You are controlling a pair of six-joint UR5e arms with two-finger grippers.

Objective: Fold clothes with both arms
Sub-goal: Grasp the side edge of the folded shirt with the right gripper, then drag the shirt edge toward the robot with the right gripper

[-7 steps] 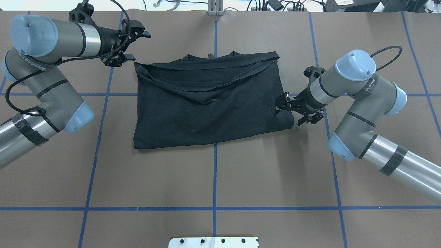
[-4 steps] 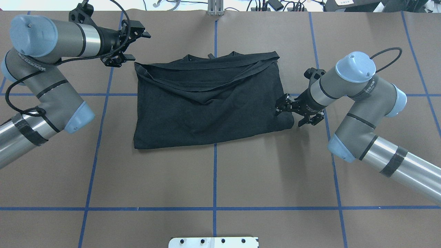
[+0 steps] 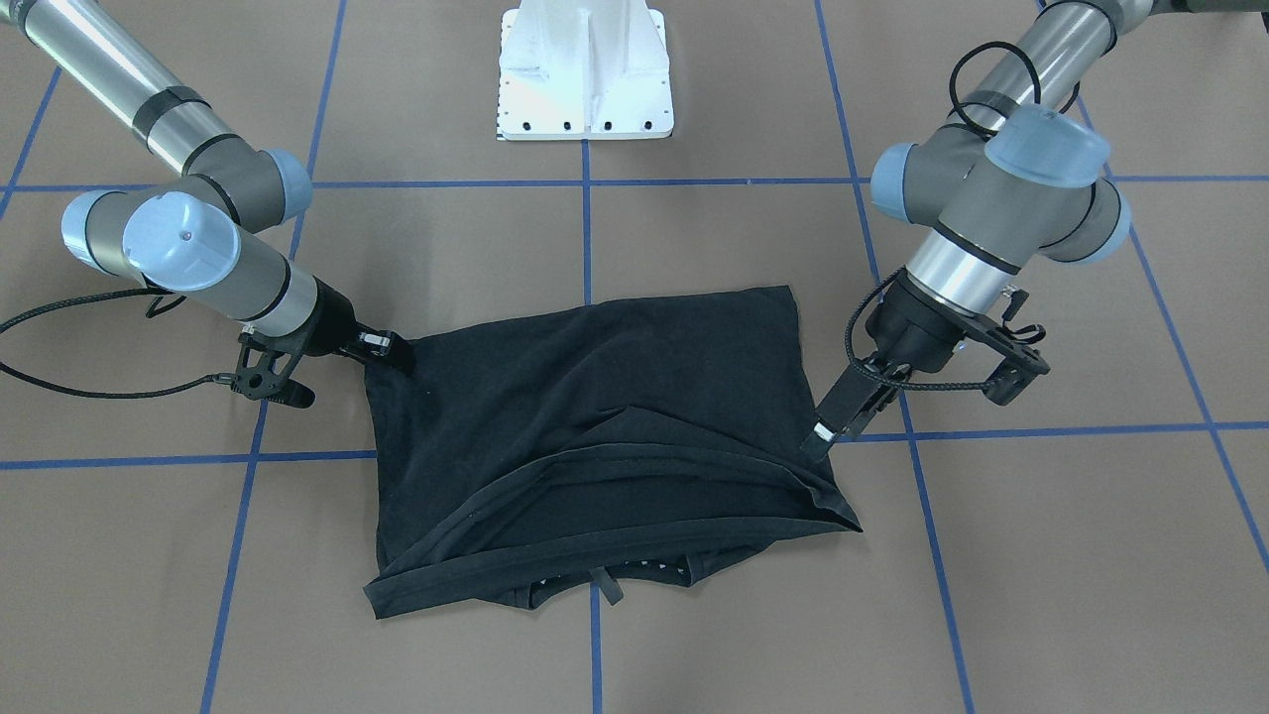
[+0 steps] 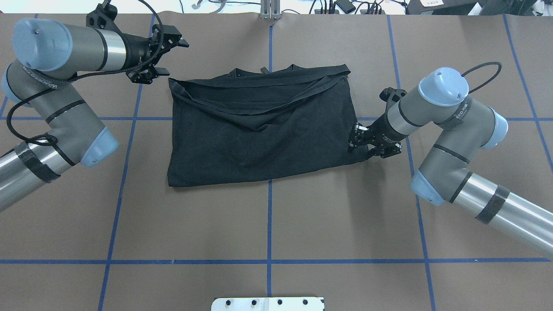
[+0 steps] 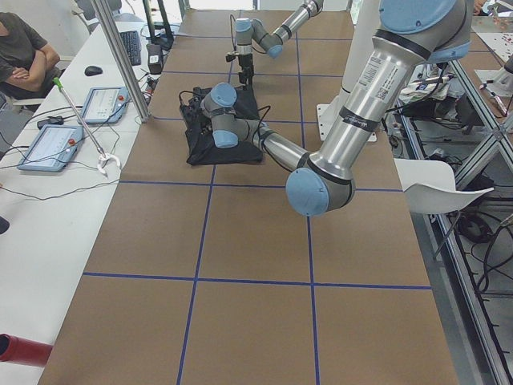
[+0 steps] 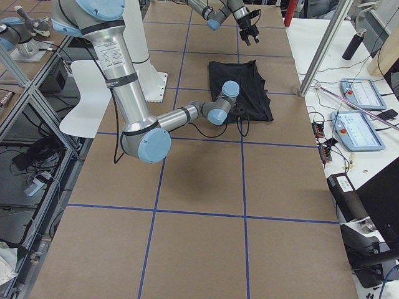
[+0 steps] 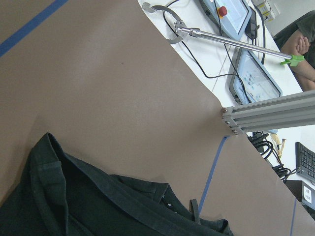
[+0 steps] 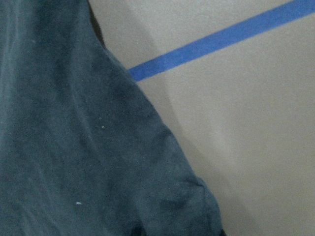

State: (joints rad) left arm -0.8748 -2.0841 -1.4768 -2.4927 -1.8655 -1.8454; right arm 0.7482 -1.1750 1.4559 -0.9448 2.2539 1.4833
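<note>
The black T-shirt lies folded into a wide rectangle in the middle of the table, with loose hems bunched along its far edge. My left gripper is open and hovers just off the shirt's far left corner; one of its fingers points at that edge. My right gripper is open and low at the near right corner, its fingers spread on either side of the cloth there. The right wrist view is filled with blurred shirt fabric beside blue tape. No chest graphic shows.
Blue tape lines grid the brown table. The white base plate sits at the robot's side. Beyond the far edge is a white bench with tablets, a grabber tool, an aluminium post and a seated person.
My right gripper has crept left and lower onto the shirt's near right corner, its fingers a bit closer together. The left arm and the shirt have stayed put.
</note>
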